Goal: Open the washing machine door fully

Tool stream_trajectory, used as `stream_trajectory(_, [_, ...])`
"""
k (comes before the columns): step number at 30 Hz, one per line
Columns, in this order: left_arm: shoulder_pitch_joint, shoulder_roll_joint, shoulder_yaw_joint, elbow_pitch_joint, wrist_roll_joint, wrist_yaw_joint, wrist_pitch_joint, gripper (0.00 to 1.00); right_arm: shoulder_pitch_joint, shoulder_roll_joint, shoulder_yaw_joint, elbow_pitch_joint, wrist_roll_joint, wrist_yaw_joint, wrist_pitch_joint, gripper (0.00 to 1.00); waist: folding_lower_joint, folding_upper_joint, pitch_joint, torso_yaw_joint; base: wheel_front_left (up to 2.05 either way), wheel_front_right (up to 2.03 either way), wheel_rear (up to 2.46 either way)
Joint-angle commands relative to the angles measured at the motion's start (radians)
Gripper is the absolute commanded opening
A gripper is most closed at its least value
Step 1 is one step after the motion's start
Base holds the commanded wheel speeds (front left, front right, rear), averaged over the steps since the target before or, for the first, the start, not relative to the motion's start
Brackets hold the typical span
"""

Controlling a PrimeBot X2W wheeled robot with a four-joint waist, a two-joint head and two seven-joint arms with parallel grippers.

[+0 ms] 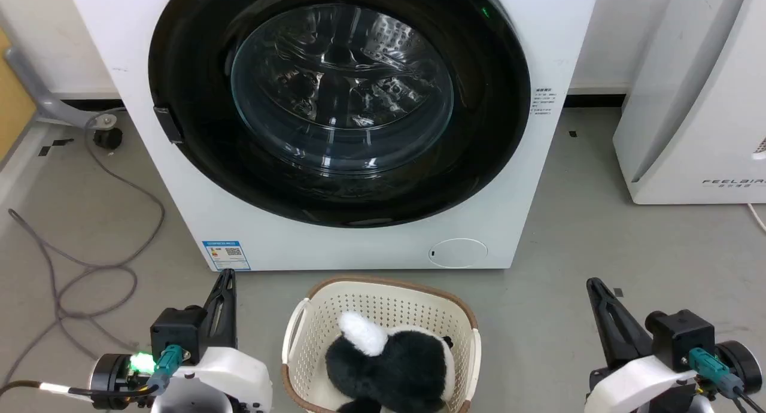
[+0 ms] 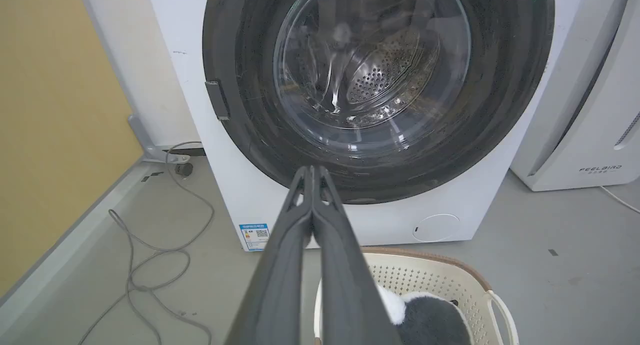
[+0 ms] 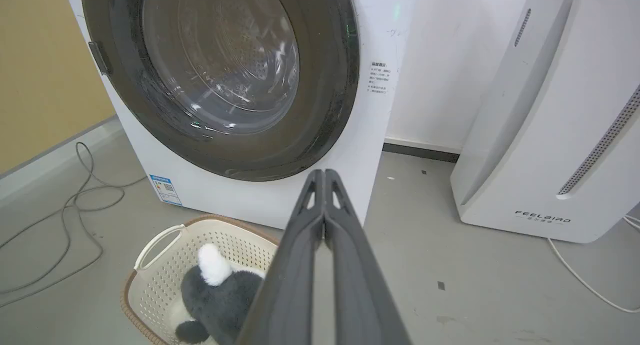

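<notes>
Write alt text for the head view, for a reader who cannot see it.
A white washing machine with its round black door closed stands on a grey floor. Before it is a cream basket holding a black-and-white plush toy. The left gripper and right gripper sit low at the two corners, shut, touching nothing.

- washing machine door [image 1: 341, 96]: large round disc, glossy black, with a clear bulging glass window at centre. Shut, flush against the machine's front. Small dark handle tab [image 1: 168, 124] on its left edge.
- washing machine [image 1: 335, 248]: white boxy front-loader, upright on the grey floor [image 1: 568, 233]. Blue label [image 1: 226, 255] low on the left of the front, round flap [image 1: 458, 252] low on the right.
</notes>
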State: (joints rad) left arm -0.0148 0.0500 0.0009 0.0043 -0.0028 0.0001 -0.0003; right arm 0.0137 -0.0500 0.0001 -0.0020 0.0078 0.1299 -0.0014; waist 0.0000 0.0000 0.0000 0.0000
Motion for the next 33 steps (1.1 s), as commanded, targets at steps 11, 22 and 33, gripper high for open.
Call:
stream_trajectory(11, [0.015,0.000,-0.001,-0.004,0.003,0.000,0.000,0.00,-0.014,0.000,0.000,0.002,-0.008,0.001,0.001,0.00,0.0000,0.0000,0.000,0.000,0.00,0.00,0.00])
stream_trajectory(22, [0.000,0.000,-0.004,0.004,-0.003,0.007,-0.012,1.00,0.001,0.000,-0.001,-0.006,0.024,0.000,-0.012,1.00,0.0000,0.0000,0.001,0.000,0.00,0.00,0.00])
stream_trajectory(33, [0.000,0.000,-0.013,0.005,-0.007,0.021,-0.034,1.00,0.002,0.000,-0.008,-0.026,0.097,0.000,-0.035,1.00,0.0000,0.0000,0.003,0.001,0.00,0.00,0.00])
